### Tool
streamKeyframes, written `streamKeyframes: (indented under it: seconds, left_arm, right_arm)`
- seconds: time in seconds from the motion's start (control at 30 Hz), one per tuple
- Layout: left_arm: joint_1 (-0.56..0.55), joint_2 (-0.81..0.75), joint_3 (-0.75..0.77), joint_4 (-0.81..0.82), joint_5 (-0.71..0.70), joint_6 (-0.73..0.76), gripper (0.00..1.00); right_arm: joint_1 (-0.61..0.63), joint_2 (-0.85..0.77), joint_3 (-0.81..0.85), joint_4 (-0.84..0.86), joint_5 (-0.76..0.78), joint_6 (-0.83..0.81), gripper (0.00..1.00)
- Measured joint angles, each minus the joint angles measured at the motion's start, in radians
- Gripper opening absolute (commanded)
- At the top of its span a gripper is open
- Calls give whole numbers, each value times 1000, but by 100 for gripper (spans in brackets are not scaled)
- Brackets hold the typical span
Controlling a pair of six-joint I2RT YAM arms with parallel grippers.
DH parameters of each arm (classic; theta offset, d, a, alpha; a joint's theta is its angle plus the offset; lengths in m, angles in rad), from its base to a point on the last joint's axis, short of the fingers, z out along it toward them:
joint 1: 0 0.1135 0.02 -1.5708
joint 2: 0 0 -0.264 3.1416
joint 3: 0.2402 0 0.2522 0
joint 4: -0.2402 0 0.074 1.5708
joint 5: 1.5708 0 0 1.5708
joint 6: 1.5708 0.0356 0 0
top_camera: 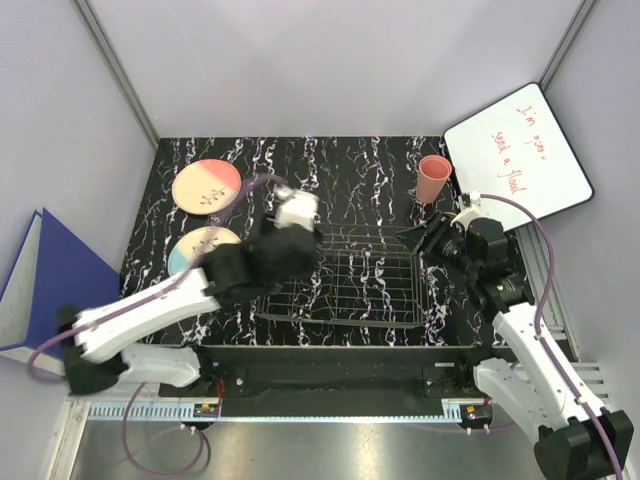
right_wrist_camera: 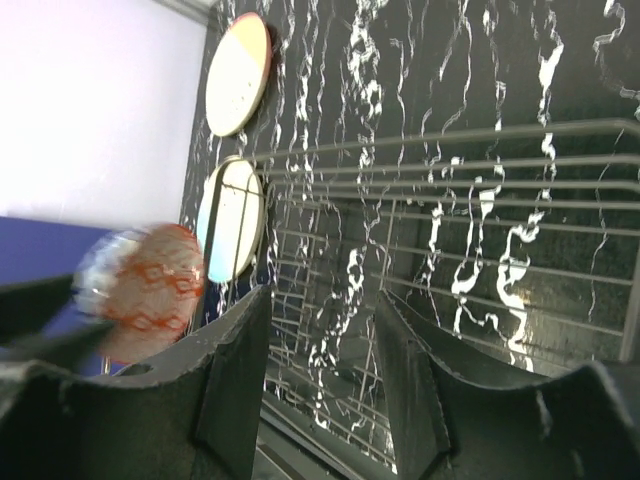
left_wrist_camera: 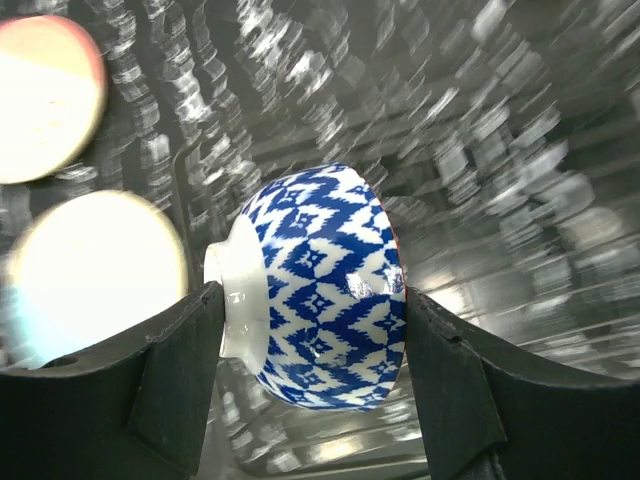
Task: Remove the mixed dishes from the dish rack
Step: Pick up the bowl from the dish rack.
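Your left gripper (left_wrist_camera: 312, 325) is clamped on the bowl (left_wrist_camera: 325, 270), one finger against its white foot and the other at its rim. The bowl hangs on its side over the far left corner of the rack (top_camera: 340, 321) and appears to be off the wires. I judge you are in the carry step: the bowl is picked and not yet set down. From above the rack looks bare of dishes (the arm hides that corner, so I can't be sure), which would put the unloading near its end. Two plates lie flat on the table (top_camera: 350, 165) left of the rack: the pink plate (top_camera: 207, 185) further back and the blue plate (top_camera: 195, 250) nearer, partly under your left arm. A pink cup (top_camera: 433, 178) stands beyond the rack's far right corner. Your right gripper (right_wrist_camera: 322, 310) hangs by that corner with its fingers spread and nothing between them. The next move calls for swinging the bowl left, clear of the rack's rim, to a bare patch of table that misses both plates. Then let the right gripper close on the bowl before you let go; released sooner, it would likely fall.
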Motion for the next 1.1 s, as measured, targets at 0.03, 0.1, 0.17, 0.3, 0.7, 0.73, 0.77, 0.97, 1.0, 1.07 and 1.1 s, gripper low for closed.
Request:
streamKeyframes:
  seconds: [0.03, 0.1, 0.17, 0.3, 0.7, 0.73, 0.77, 0.97, 1.0, 1.07, 1.1]
  left_arm:
    - [41, -50, -6, 33, 52, -6, 0]
    - [160, -176, -31, 122, 171, -22, 0]
    - [277, -280, -65, 208, 289, -42, 0]
    - [375, -363, -119, 369, 533, -93, 0]
    - [542, -200, -446, 1073, 1149, -525, 0]
    - [552, -182, -470, 1146, 1175, -574, 0]
    - [558, -169, -488, 1204, 1193, -607, 0]
    - [593, -65, -561, 1588, 1270, -834, 0]
    - [595, -46, -561, 1634, 1275, -859, 0]
    - [595, -20, -562, 1704, 1284, -900, 0]
    - [595, -13, -562, 1727, 1288, -914, 0]
  right_arm:
    - [0, -9, 11, -10, 9, -4, 54]
    - [0, -31, 32, -26, 23, -8, 54]
    - [0, -55, 47, -27, 25, -10, 54]
    - [0, -92, 63, -25, 20, -9, 52]
    - [1, -153, 40, 97, -149, 56, 53]
    - [1, -167, 39, 114, -164, 63, 53]
    - [1, -179, 39, 128, -172, 68, 53]
    - [1, -216, 39, 233, -250, 111, 59]
    - [2, -212, 39, 243, -261, 120, 61]
    - [2, -204, 39, 254, -270, 132, 66]
    - [2, -199, 39, 258, -275, 135, 67]
